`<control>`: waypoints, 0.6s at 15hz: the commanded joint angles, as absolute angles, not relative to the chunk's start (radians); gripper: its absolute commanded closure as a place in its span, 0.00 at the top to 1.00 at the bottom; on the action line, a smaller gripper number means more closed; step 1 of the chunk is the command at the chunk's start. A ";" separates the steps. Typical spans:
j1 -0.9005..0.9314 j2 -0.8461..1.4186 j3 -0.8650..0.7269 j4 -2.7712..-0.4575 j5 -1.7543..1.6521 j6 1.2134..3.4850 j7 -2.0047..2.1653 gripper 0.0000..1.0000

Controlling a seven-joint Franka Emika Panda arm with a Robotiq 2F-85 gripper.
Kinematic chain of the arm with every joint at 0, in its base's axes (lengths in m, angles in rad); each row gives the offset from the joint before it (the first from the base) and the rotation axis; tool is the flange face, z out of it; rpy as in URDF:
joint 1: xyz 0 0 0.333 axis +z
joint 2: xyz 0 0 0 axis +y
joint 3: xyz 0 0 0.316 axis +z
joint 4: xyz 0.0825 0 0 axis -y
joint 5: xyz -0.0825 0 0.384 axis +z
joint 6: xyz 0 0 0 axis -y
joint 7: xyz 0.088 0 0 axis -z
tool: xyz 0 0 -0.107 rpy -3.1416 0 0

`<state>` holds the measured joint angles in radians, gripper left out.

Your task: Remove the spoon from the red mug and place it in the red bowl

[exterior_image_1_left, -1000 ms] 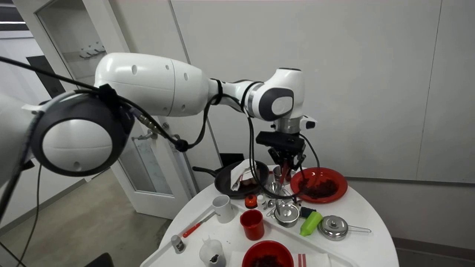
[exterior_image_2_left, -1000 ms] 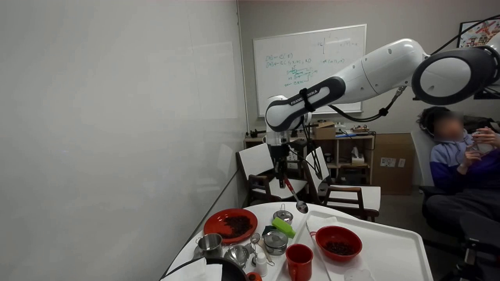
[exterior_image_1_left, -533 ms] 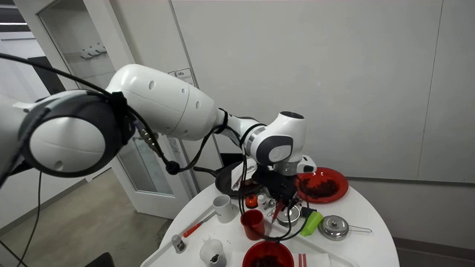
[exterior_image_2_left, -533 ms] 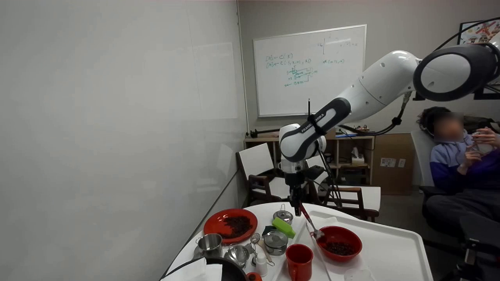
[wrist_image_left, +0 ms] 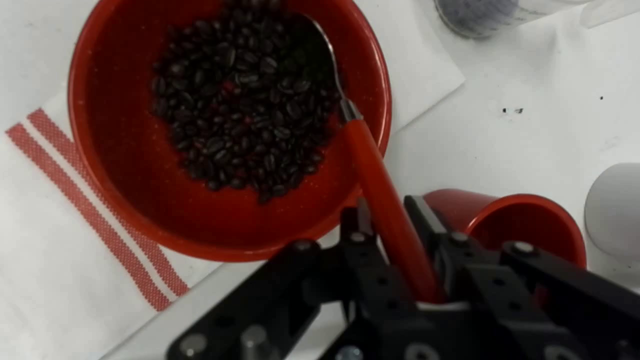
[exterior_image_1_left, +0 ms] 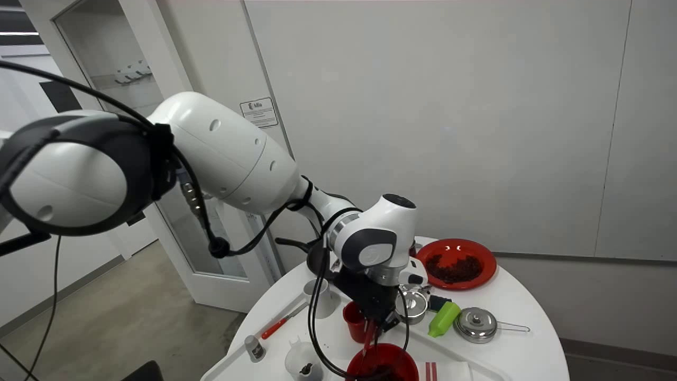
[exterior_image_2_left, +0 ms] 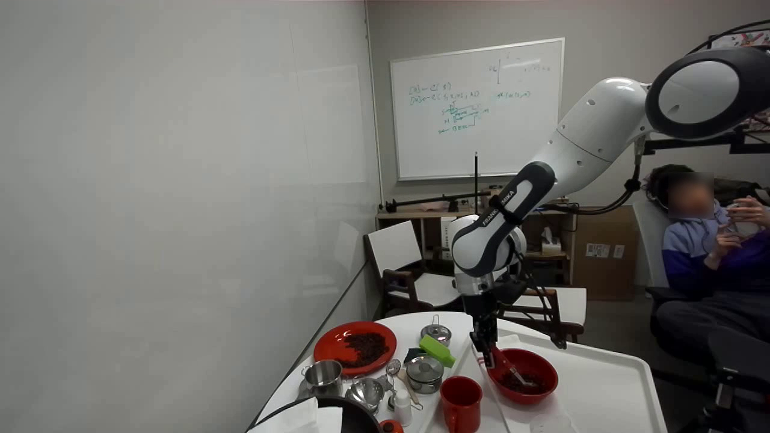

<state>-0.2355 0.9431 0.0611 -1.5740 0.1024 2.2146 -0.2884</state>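
The spoon (wrist_image_left: 367, 150) has a red handle and a metal head. My gripper (wrist_image_left: 390, 210) is around the handle and is opening, with the handle slanting between the fingers. The spoon head lies among dark beans inside the red bowl (wrist_image_left: 200, 215). In both exterior views the gripper (exterior_image_1_left: 378, 325) (exterior_image_2_left: 490, 361) is just above the rim of the bowl (exterior_image_1_left: 407, 365) (exterior_image_2_left: 529, 398), and the spoon (exterior_image_1_left: 368, 341) (exterior_image_2_left: 504, 364) tilts down into it. The red mug (exterior_image_2_left: 462, 400) stands upright beside the bowl; it also shows in the wrist view (wrist_image_left: 527, 220).
The bowl stands on a striped cloth (wrist_image_left: 75, 175) on a white tray (exterior_image_2_left: 607, 373). A red plate with beans (exterior_image_2_left: 385, 337), a green bottle (exterior_image_2_left: 437, 350), a metal pot (exterior_image_2_left: 425, 376) and a dark pan (exterior_image_2_left: 352, 415) stand around. A red-handled knife (exterior_image_1_left: 275, 327) and white mug (exterior_image_1_left: 320, 304) are nearby.
My gripper has moved down and across from above the table to the red bowl, carrying the spoon. The spoon head has gone from the air, over the bowl's rim, into the bowl.
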 commanded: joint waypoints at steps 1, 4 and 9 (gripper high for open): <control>-0.247 0.845 0.072 -1.719 0.150 2.262 -0.284 0.56; -0.249 0.818 0.070 -1.757 0.165 2.268 -0.290 0.77; -0.260 0.771 0.074 -1.825 0.189 2.267 -0.303 1.00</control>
